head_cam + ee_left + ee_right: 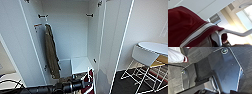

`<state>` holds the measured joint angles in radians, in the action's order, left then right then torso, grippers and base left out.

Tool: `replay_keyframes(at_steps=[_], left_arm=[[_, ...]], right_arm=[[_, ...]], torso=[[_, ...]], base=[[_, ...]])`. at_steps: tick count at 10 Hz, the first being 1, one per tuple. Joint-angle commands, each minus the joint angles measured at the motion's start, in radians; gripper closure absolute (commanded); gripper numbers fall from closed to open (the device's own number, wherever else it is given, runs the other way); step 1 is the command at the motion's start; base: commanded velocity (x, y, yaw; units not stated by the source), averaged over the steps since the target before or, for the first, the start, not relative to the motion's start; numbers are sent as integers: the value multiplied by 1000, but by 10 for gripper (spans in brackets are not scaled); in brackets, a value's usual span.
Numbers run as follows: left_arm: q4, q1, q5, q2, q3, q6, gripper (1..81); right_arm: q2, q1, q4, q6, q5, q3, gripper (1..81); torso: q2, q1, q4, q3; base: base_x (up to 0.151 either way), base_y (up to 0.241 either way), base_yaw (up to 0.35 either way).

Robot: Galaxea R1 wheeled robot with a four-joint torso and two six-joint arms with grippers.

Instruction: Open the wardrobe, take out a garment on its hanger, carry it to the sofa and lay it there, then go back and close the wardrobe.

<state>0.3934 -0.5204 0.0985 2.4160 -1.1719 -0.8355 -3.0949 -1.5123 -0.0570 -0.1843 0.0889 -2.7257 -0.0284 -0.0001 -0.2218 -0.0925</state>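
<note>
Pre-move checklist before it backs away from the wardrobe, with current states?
1. Wardrobe doors open: ok.
2. Jacket out of the wardrobe, low at the left arm's end: ok.
3. Jacket on its hanger: ok, the collar sits over the white hanger.
4. Left hand's hold on the hanger: ok.
5. Olive garment hanging inside on the left: ok.
6. Chair and table stand to the right: ok.

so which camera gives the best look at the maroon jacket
The left wrist view: the maroon jacket spreads across it, its white-striped collar band and the white hanger plain. The head view catches just a scrap of it at the bottom, past the left arm. The right wrist view shows a white sleeve with a maroon cuff.
</note>
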Motion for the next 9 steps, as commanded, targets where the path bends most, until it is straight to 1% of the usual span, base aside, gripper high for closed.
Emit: replay_keyframes(at_steps=[1,9], left_arm=[[38,162,106,2,61,16,811],[41,162,106,-13,61,16,811]], right_arm=[[-4,45,2,2,-46,6,10],[-9,39,0,2,-48,11,10]], torso=[[0,0,0,0],[0,0,0,0]], base=[[0,0,-206],[0,0,-206]])
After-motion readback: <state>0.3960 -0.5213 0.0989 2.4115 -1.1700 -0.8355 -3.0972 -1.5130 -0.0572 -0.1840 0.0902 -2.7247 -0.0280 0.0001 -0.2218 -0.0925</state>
